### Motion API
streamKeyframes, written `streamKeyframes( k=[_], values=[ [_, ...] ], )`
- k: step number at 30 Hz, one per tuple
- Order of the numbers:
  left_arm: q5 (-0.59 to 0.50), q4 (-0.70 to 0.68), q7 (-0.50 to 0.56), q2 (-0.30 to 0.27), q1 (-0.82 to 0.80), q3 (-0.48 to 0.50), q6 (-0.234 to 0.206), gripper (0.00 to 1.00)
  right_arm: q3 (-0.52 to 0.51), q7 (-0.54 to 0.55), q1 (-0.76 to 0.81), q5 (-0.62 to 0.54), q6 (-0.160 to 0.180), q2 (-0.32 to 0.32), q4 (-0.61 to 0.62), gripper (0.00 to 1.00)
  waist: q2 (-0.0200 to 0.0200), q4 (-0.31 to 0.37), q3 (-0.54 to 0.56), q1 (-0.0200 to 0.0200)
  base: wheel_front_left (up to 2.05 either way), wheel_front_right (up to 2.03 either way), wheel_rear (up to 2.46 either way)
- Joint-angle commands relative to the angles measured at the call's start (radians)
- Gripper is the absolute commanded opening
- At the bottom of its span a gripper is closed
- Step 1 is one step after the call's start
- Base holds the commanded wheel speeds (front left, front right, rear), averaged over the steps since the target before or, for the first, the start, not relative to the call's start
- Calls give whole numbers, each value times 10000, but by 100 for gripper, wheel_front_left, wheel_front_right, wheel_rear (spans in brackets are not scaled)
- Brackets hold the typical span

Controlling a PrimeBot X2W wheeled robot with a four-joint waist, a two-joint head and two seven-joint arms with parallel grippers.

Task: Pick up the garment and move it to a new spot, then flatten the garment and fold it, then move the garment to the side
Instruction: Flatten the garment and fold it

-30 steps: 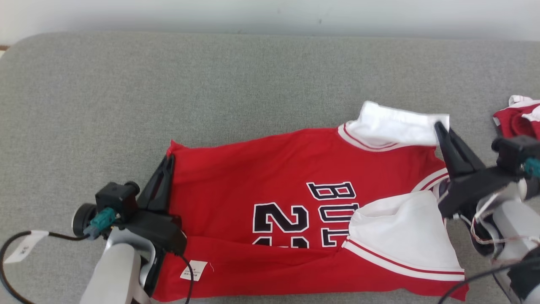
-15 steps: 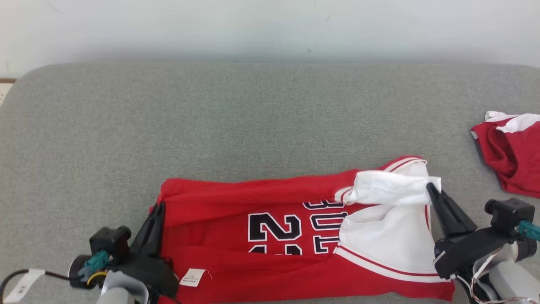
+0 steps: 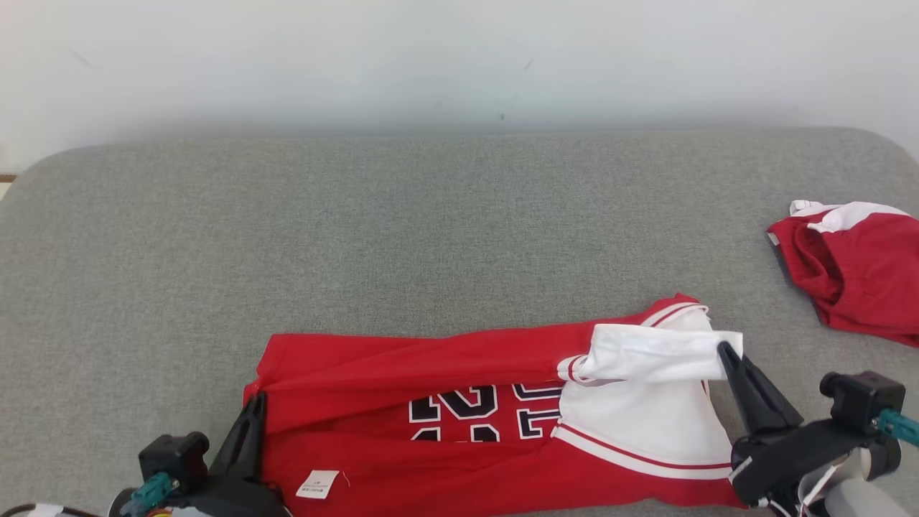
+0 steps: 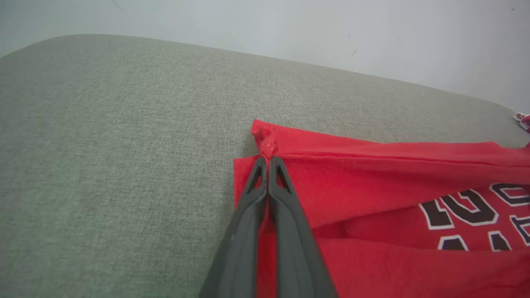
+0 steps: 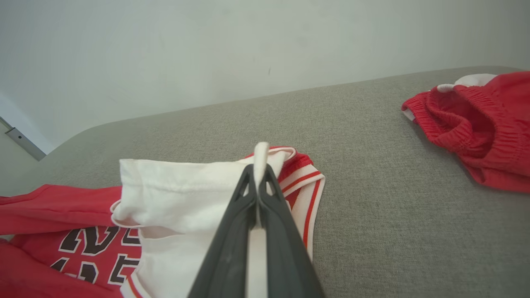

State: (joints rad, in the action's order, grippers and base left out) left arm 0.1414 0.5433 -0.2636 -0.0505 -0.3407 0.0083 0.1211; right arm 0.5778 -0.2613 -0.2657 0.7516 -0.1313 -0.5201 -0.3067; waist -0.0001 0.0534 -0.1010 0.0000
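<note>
Jersey point(image 3: 459, 355) lies low on grey cushion point(image 3: 431, 230), its far edge doubled over toward the near side and hiding the top half of the number and lettering. Left gripper point(image 3: 256, 399) is pinched on the red hem corner, its base cropped by the frame bottom. Right gripper point(image 3: 721, 347) is pinched on the white sleeve fold. Second red garment point(image 3: 858, 276) sits well apart at right, partly cropped.

Two garments on one grey tabletop point(image 3: 359, 237): one red jersey point(image 3: 431, 359) and one bunched red garment point(image 3: 861, 280); the jersey shows two white sleeves and one white label point(image 3: 317, 484); two hands are in view, one left hand point(image 3: 256, 398) and one right hand point(image 3: 724, 350); each hand has two dark fingers.
</note>
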Motion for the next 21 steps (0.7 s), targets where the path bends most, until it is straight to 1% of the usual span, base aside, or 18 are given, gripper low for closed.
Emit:
streamKeyframes(
  k=[1, 7, 8, 9, 10, 11, 13, 16, 18, 21],
  values=[
    [101, -46, -4, -8, 233, 18, -48, 0, -36, -39, 250, 73, 11, 43, 21, 0, 1, 24, 35, 0, 0, 0, 0],
    [345, 2, -4, -8, 497, -98, -158, 0, -70, -39, 546, 146, 11, 165, -171, 0, 1, 60, 114, 0, 0, 0, 0],
    [349, 34, -4, -8, 541, -80, -190, 7, -90, -39, 604, 269, 11, 216, -296, 1, 1, 67, 125, 0, 0, 0, 0],
    [363, 105, -6, -8, 601, -57, -274, 45, -14, -39, 640, 347, 11, 241, -428, 84, 1, 69, 139, 0, 0, 0, 0],
    [415, 160, -6, -7, 650, -24, -315, 85, -65, -40, 554, 359, 11, 247, -508, 100, 1, 69, 149, 0, 0, 0, 0],
    [441, 168, -4, -9, 677, 42, -425, 100, -188, -41, 511, 440, 11, 293, -556, 100, 1, 69, 156, 0, 0, 0, 0],
    [406, 23, -6, -21, 793, 230, -676, 100, -418, -40, 544, 199, 11, 312, -716, 100, 1, 81, 179, 0, 0, 0, 0],
    [275, -290, -4, 4, 1216, 376, -967, 100, -1164, -38, 685, -302, 11, 500, -787, 100, 1, 100, 189, 0, 0, 0, 0],
    [324, -487, -6, -16, 1495, 396, -1053, 100, -1621, -38, 874, -661, 11, 700, -748, 100, 1, 75, 203, 0, 0, 0, 0],
    [432, -626, -4, -8, 1762, 313, -1094, 100, -1714, -40, 962, -1022, 11, 881, -731, 100, 1, -14, 247, 0, 0, 0, 0]
  ],
)
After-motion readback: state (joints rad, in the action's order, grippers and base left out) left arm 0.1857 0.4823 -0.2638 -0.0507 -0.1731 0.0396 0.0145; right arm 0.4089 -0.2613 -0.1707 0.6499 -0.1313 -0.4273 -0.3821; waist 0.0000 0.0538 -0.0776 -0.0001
